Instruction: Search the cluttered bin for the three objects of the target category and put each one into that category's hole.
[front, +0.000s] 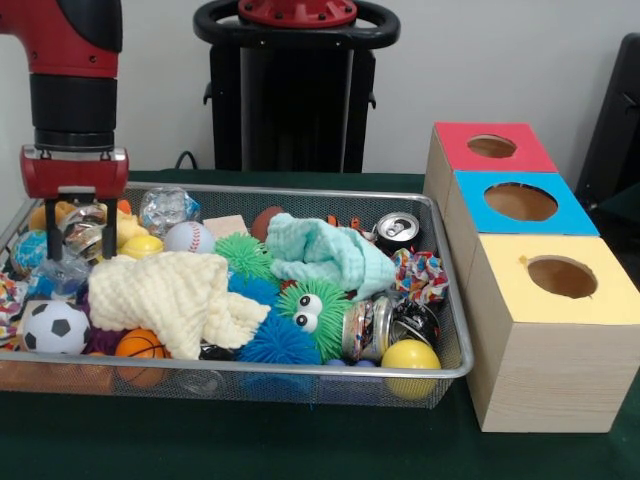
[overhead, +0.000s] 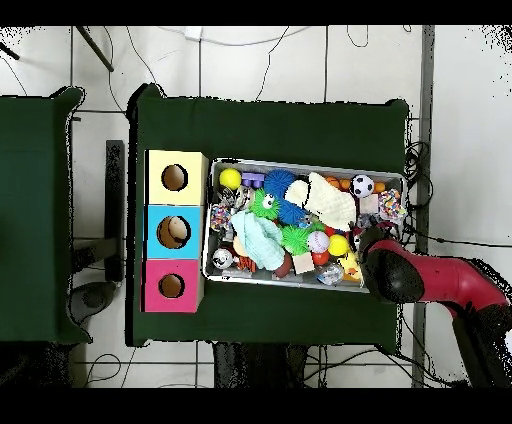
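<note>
The wire mesh bin (front: 300, 371) sits on the green table, full of mixed things. It also shows in the overhead view (overhead: 300, 163). My gripper (front: 78, 245) hangs at the bin's left end, fingers spread and lowered among the clutter. A shiny crumpled silver piece (front: 85, 224) sits between them, not clamped. In the overhead view the gripper (overhead: 368, 243) is at the bin's right end. Balls in the bin include a soccer ball (front: 55, 326), a basketball (front: 140, 344), a baseball (front: 188, 237) and a yellow ball (front: 410, 355). Cans (front: 397, 230) lie at the right.
Three wooden boxes with round holes stand right of the bin: yellow top (front: 560, 277), blue top (front: 520, 202), red top (front: 491, 146). A cream cloth (front: 175, 290), a mint cloth (front: 330, 250) and a green fuzzy toy (front: 310, 310) cover the bin's middle.
</note>
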